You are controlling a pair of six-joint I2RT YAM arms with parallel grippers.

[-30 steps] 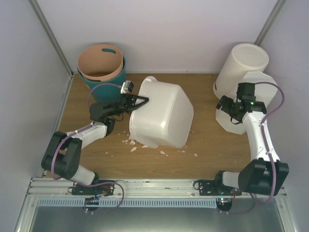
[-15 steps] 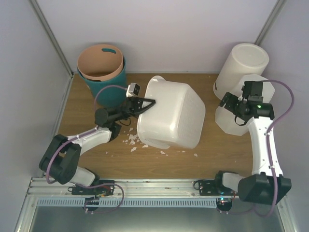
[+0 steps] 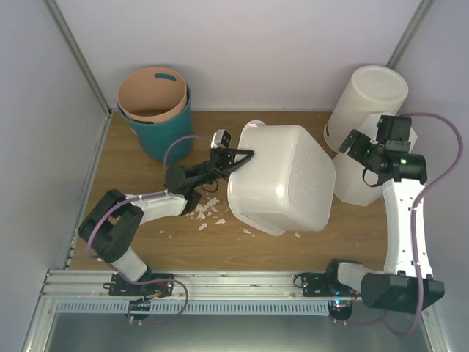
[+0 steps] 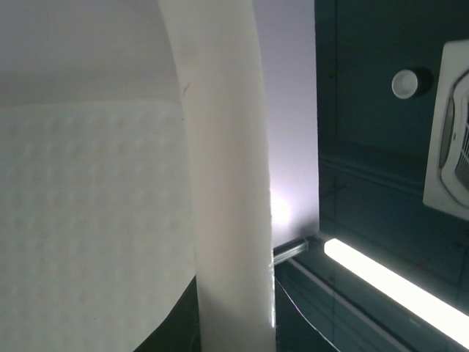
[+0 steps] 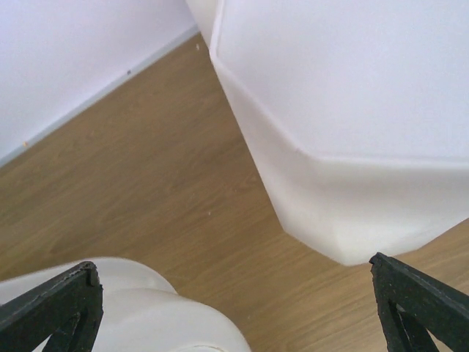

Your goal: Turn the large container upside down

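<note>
Clamping the raised left rim of the large container [image 3: 282,180], left pincer [image 3: 238,157] holds it tipped on the worktop [image 3: 146,238] | right pincer [image 3: 351,142] apart, over the bare strip between container and octagonal bin [image 3: 366,187] | crumbs [image 3: 202,213] by its near-left edge

The large container [image 3: 282,180] shows only its outer side and underside from above, so its inside is hidden, and the left gripper's finger shows over its rim at 10 o'clock. White flakes [image 3: 204,213] at its 7 o'clock on the worktop [image 3: 146,235] are too small to identify. The right arm [image 3: 399,198] crosses the octagonal bin [image 3: 355,187], which hides the round bin's [image 3: 374,88] foot. The left wrist view is blurred and shows the fingers at its bottom edge. The right wrist view crops the right gripper [image 5: 232,264] to finger stubs [image 5: 51,308] at 5 and 7 o'clock.
</note>
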